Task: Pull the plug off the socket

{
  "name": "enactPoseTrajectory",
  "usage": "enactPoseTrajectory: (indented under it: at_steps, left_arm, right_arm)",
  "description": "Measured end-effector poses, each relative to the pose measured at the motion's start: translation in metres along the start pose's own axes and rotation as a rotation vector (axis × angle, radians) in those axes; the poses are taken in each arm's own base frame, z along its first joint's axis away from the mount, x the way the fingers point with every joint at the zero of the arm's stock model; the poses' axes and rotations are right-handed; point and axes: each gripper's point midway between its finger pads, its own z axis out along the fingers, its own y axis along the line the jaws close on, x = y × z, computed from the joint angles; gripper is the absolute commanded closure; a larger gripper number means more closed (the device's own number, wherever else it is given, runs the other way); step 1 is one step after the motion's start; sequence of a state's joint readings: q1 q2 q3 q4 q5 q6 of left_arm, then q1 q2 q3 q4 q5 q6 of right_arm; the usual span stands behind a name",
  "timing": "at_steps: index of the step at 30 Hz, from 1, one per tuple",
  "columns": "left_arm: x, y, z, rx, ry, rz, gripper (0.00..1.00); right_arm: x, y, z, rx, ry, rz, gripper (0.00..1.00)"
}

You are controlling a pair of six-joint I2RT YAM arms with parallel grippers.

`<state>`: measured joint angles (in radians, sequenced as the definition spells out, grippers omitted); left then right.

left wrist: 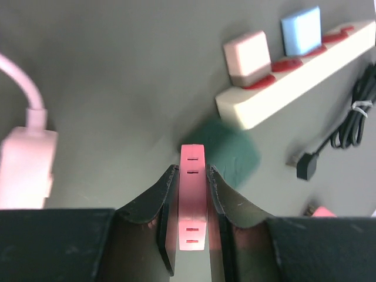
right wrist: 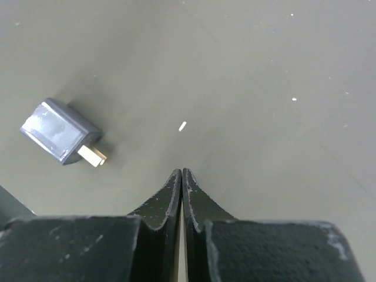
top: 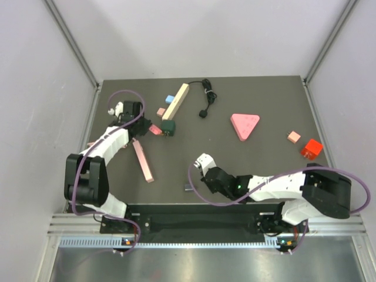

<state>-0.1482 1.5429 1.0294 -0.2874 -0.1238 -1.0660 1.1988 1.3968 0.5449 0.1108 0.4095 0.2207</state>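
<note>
Right wrist view has the small grey plastic plug (right wrist: 59, 130) with brass prongs lying loose on the dark grey table (right wrist: 264, 70), just left of the right gripper (right wrist: 181, 171), whose jaws are pressed together on nothing. The left gripper (left wrist: 192, 169) clamps a narrow pink socket strip (left wrist: 192, 211), with a blurred dark green block (left wrist: 232, 154) at its far end.

glossy grey plastic plug (right wrist: 56, 129) with brassy metal prongs (right wrist: 92, 155), smooth pink plastic power strip (left wrist: 192, 197), matt table (right wrist: 264, 88).
</note>
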Motion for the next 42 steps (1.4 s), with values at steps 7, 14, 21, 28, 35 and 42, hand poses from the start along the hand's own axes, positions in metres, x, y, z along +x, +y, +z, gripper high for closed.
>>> enactPoseTrajectory:
  at_steps: [7, 14, 21, 28, 35, 42]
  left_arm:
    - [0.012, -0.01, -0.014, 0.062, 0.022, 0.054, 1.0]
    - [-0.007, -0.012, -0.07, 0.142, -0.079, 0.129, 1.0]
    - [-0.031, -0.002, -0.13, 0.176, -0.205, 0.185, 1.0]
    - [-0.016, 0.036, -0.149, 0.149, -0.196, 0.232, 1.0]
    - [0.005, 0.054, -0.158, 0.161, -0.123, 0.247, 1.0]
    - [0.013, 0.051, -0.172, 0.222, -0.098, 0.244, 1.0]
  right_arm:
    - [-0.018, -0.024, 0.009, 0.047, 0.006, 0.087, 1.0]
    - [-0.067, -0.04, 0.031, -0.021, 0.002, 0.187, 0.77]
    - [-0.155, -0.024, 0.074, -0.08, -0.017, 0.218, 0.27]
    - [-0.225, -0.01, 0.124, -0.084, -0.054, 0.279, 0.0]
    - [-0.225, -0.009, 0.175, 0.025, -0.005, 0.279, 0.0]
    - [-0.211, -0.016, 0.198, 0.125, 0.033, 0.256, 0.01]
